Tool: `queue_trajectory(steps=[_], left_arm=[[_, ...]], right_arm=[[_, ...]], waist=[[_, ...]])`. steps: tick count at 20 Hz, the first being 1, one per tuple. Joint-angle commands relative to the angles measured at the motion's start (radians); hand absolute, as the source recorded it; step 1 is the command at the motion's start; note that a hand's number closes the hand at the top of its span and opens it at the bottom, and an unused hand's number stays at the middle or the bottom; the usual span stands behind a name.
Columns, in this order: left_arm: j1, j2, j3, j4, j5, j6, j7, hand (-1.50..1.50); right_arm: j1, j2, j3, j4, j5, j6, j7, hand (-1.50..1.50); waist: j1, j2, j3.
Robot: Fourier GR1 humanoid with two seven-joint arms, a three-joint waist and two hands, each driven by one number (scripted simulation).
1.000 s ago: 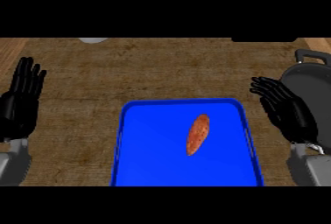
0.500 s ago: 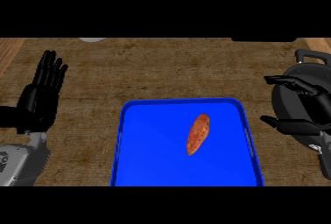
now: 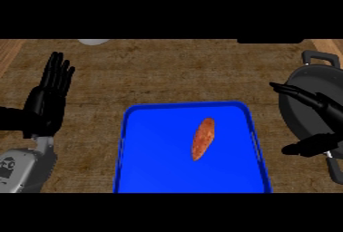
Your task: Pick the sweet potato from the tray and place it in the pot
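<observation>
Sweet potato on the tray, both hands off it

Counter of brown wood grain fills the view and carries everything else. Tray, bright blue with a raised rim, sits low at the centre and serves as the landmark; its near end runs to the lower edge of the scene. Bare counter lies beyond its far rim and along its left side, open all the way to the left hand.

Pot, dark and round with a handle at its far side, stands just right of the tray, partly cut by the right edge. A narrow strip of counter shows between tray rim and pot.

Left hand stands well left of the tray, fingers straight and pointing away from the robot, holding nothing. Its grey forearm comes up from the lower left corner.

Right hand is right of the tray, over the pot. Its fingers are spread wide, one reaching up and left across the pot, the thumb pointing left toward the tray rim; nothing is in its grasp.

Sweet potato, orange-brown and long, lies on the tray right of its middle, lengthwise, tilted a little, untouched by either hand.

No writing can be read anywhere.
</observation>
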Motion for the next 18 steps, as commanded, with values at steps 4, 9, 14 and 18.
queue_trajectory(steps=[4,9,14,18], left_arm=[[0.022,-0.009,0.008,0.020,-0.025,-0.019,-0.030,0.00],[0.023,-0.041,0.025,-0.006,-0.026,-0.020,0.001,0.00],[-0.033,-0.039,0.066,0.081,-0.037,-0.063,-0.016,0.00],[-0.020,-0.062,0.043,-0.021,-0.092,-0.023,0.045,0.00]], right_arm=[[-0.060,-0.024,0.123,-0.208,0.135,0.076,0.301,-1.50],[-0.064,0.051,0.162,-0.254,0.193,0.121,0.451,-1.50],[-0.085,0.159,0.205,-0.301,0.227,0.174,0.638,-1.50],[-0.041,0.209,0.225,-0.240,0.309,0.169,0.588,-1.50]], waist=[[-0.005,-0.002,-0.002],[-0.001,-0.001,-0.001],[-0.006,0.001,-0.001],[-0.002,0.000,0.000]])
